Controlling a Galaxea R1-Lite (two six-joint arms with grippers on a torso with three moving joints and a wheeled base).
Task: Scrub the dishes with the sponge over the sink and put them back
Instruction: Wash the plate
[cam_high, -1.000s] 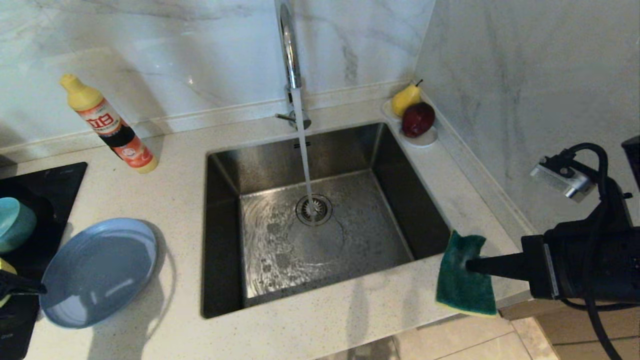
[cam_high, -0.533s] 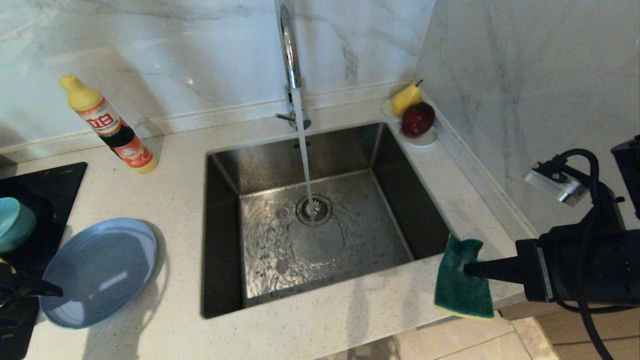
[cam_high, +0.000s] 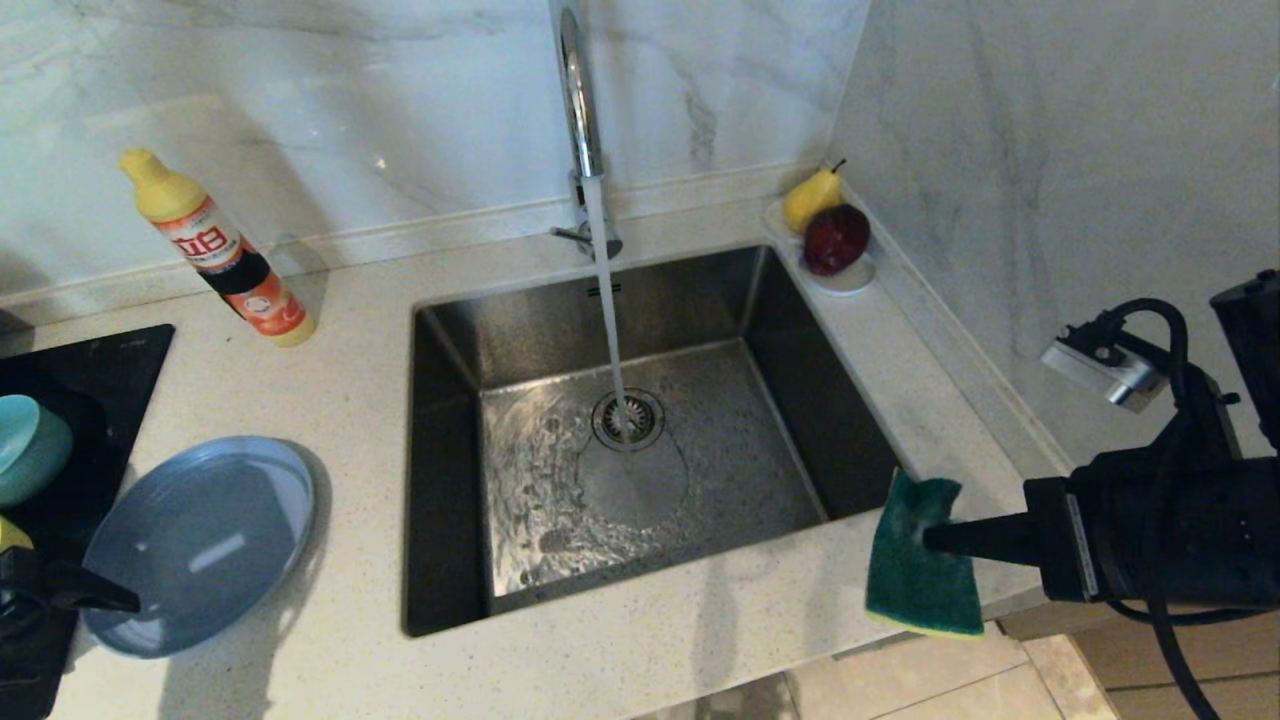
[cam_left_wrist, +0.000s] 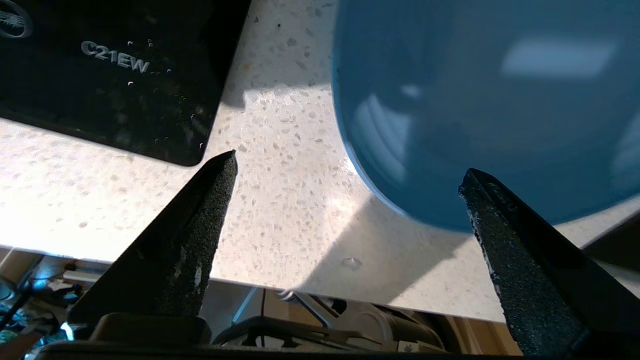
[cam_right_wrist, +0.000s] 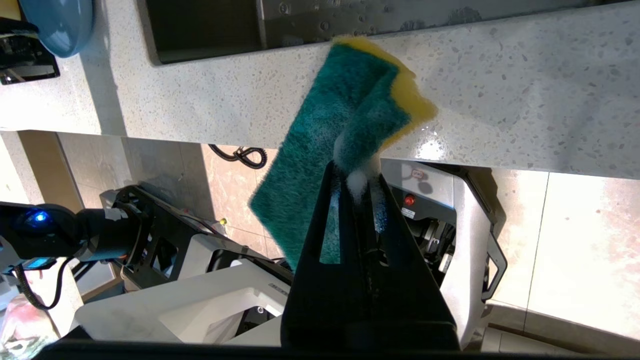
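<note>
Landmark: square stainless steel sink (cam_high: 800, 330), tap water (cam_high: 607, 300) running into drain. Right gripper (cam_high: 925, 538) at sink's near right corner, jaws clamped tight on green-and-yellow sponge (cam_high: 918, 580), sponge hanging over speckled white desk (cam_high: 360, 400) edge. Left gripper (cam_left_wrist: 350, 170) left of sink, at near rim of wide grey-blue plate (cam_high: 200, 540), jaws spread wide, holding nothing. Plate flat on desk. Teal-blue bowl (cam_high: 30, 445) farther left on black hob (cam_high: 100, 370).

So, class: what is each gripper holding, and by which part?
The right gripper pinches the sponge at a folded edge. The left gripper is open by the plate, holding nothing.
</note>
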